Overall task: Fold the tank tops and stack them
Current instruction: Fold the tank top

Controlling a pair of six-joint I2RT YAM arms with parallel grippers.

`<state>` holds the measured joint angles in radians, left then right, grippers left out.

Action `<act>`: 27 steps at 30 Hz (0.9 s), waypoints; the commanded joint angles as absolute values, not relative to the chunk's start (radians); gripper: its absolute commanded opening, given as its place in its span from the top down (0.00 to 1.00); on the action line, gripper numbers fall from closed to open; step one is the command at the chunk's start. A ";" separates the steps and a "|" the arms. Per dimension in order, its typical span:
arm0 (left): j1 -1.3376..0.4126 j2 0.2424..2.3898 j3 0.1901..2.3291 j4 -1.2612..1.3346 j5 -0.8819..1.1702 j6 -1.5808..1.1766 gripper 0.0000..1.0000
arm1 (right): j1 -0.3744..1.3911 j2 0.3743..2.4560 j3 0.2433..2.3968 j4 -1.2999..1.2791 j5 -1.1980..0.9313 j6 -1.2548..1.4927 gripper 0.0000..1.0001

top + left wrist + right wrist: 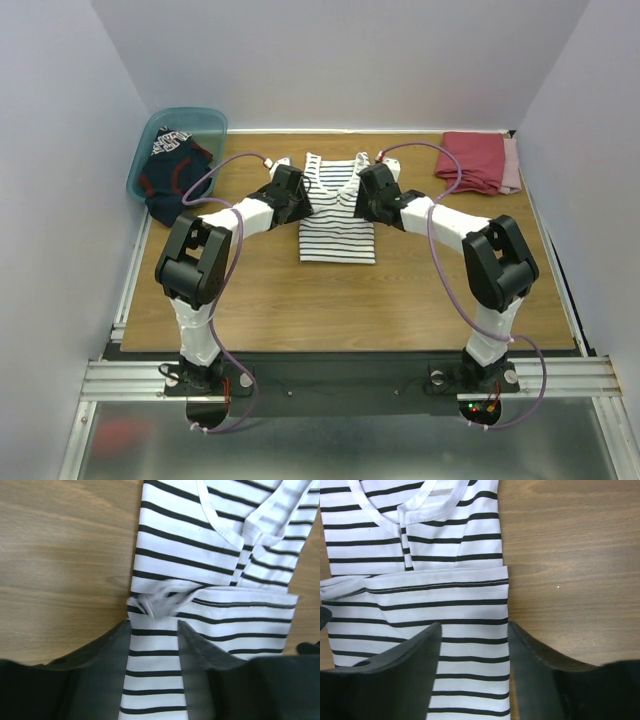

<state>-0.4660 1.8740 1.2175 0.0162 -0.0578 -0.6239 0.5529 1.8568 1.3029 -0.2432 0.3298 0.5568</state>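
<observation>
Striped cotton tank top (338, 215): thin, limp, light; lay half-folded on the table (420, 300), hem doubled toward neckline. Would probably sag and bunch; best pinched at the folded corners. Left claw (154, 630), right claw (474, 632): both hung spread over it, gripping nothing. Navy tank top (170, 175): in bin (195, 112).

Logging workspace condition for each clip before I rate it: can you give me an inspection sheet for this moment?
Surface: wooden table, no marks seen.
Job's things: striped top lies flat at the centre, lower part folded up; navy top is bunched in the teal bin at the far left corner, spilling over its near edge.
Also job's things: stack of folded tops, red and pale pink, at the far right corner.
Grippers: left gripper and right gripper both open over the striped top's side edges, holding nothing.
Cables: purple cables loop loosely along both arms.
Surroundings: white walls on three sides; metal rails at the near edge.
</observation>
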 commanded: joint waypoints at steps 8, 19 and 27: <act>-0.456 1.677 1.208 0.064 -0.081 -0.603 0.44 | 0.541 1.718 1.292 -0.204 0.272 0.541 0.27; -0.477 1.830 1.210 0.117 -0.048 -0.635 0.92 | 0.600 1.778 1.181 -0.180 0.224 0.601 0.63; -0.426 1.982 1.324 0.138 -0.051 -0.632 0.93 | 0.601 1.830 1.144 -0.160 0.213 0.601 0.64</act>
<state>-0.4603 1.9827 1.2373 0.0975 -0.0441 -0.6434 0.5976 1.8271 1.1576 -0.2142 0.2234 0.5919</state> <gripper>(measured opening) 0.081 0.366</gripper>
